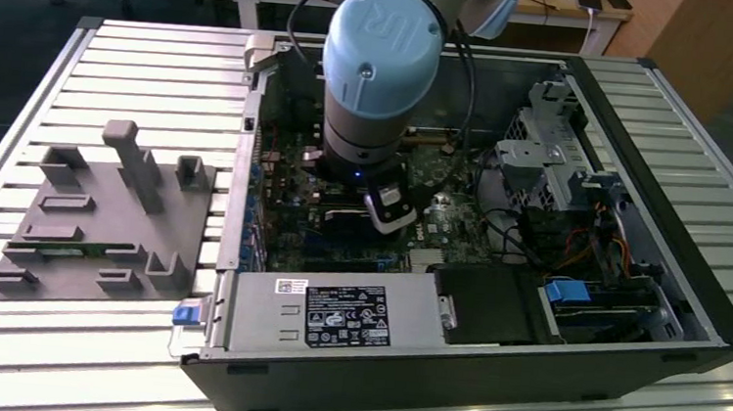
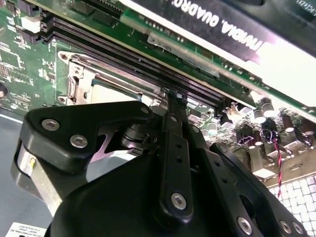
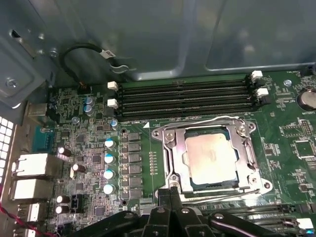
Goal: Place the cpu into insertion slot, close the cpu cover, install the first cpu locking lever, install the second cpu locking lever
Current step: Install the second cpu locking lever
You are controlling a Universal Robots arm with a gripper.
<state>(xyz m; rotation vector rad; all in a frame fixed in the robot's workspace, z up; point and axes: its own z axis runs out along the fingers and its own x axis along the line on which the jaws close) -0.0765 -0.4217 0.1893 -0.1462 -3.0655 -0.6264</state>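
The cpu (image 3: 212,158) lies flat in the insertion slot (image 3: 160,133) on the green motherboard, its silvery top showing through the window of the cpu cover (image 3: 177,154). The cover is down over it. One thin wire lever (image 3: 197,122) runs along the socket's side nearest the memory slots, and another lever (image 3: 222,197) runs along the opposite side. My gripper (image 3: 171,191) is shut, its tips at the socket's edge beside that second lever. In the second wrist view the gripper (image 2: 175,96) points at the board next to the cpu cover (image 2: 79,74). In the exterior view the gripper (image 1: 388,219) reaches down into the open computer case.
Long black memory slots (image 3: 187,96) lie beyond the socket. A graphics card (image 2: 237,24) stands close to the gripper. The power supply (image 1: 319,315), a drive cage (image 1: 547,161) and cables crowd the case. A grey fixture (image 1: 103,224) sits outside, at the exterior view's left.
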